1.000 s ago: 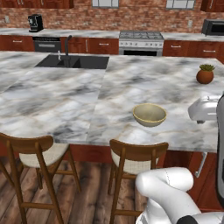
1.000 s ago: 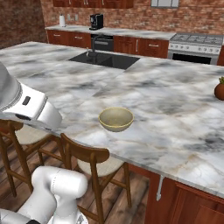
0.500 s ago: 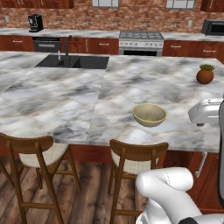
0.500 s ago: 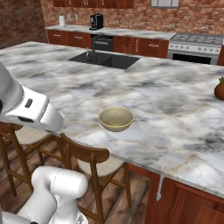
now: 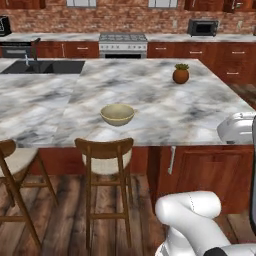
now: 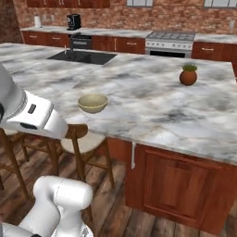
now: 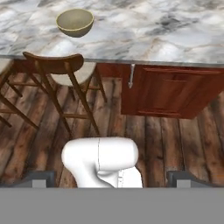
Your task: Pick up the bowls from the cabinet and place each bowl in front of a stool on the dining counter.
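- Sink (image 5: 42, 66): black, set into the dining counter (image 5: 165, 117) far left of the tan bowl (image 5: 117, 114), toward the far edge. No role in this step.
- Left stool (image 5: 15, 167): at the counter's near edge, left of the tan bowl. No bowl on the marble behind it, so I judge this place unserved.
- Tan bowl: upright on the marble just inside the near edge, directly behind the second stool (image 5: 105, 155). Placement matches "in front of a stool"; I judge one of two bowls delivered. Nothing touches it.
- Second bowl (pale green): I cannot tell where it is, presumably in the cabinet.
- Potted plant (image 5: 181, 74): right of the tan bowl and further back, well apart.
- Gripper (image 7: 111, 183): in the hand view the two finger tips sit far apart at the bottom corners with nothing between them, so released and empty. It points back and down at the floor below the tan bowl, well apart from it, consistent with a retreat after set-down.
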Available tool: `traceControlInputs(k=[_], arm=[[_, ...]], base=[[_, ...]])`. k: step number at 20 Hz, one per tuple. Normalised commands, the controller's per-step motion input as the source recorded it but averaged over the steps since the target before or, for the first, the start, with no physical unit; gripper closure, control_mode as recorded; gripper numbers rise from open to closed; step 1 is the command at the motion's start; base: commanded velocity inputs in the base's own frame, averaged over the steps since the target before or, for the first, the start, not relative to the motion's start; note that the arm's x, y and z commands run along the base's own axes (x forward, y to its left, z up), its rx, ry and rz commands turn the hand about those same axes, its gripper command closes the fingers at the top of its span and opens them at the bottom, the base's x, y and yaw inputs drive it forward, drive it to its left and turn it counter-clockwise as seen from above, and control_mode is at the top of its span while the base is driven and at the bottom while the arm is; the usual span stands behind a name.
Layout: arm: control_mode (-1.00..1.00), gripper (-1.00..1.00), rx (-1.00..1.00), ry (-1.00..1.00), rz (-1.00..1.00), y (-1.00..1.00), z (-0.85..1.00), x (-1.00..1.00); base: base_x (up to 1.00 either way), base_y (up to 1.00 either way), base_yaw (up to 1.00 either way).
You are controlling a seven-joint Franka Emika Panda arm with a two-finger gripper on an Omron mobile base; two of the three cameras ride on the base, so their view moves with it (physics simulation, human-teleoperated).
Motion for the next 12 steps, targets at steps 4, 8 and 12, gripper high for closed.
traceControlInputs(k=[4,8,12], arm=[[1.0,-1.0,0.0,0.0,0.0,0.0,0.0,0.0],[1.0,-1.0,0.0,0.0,0.0,0.0,0.0,0.0],[1.0,-1.0,0.0,0.0,0.0,0.0,0.0,0.0]], base=[[-0.67,-0.56,-0.57],[-0.15,-0.81,-0.62],[0.17,-1.0,-0.45]])
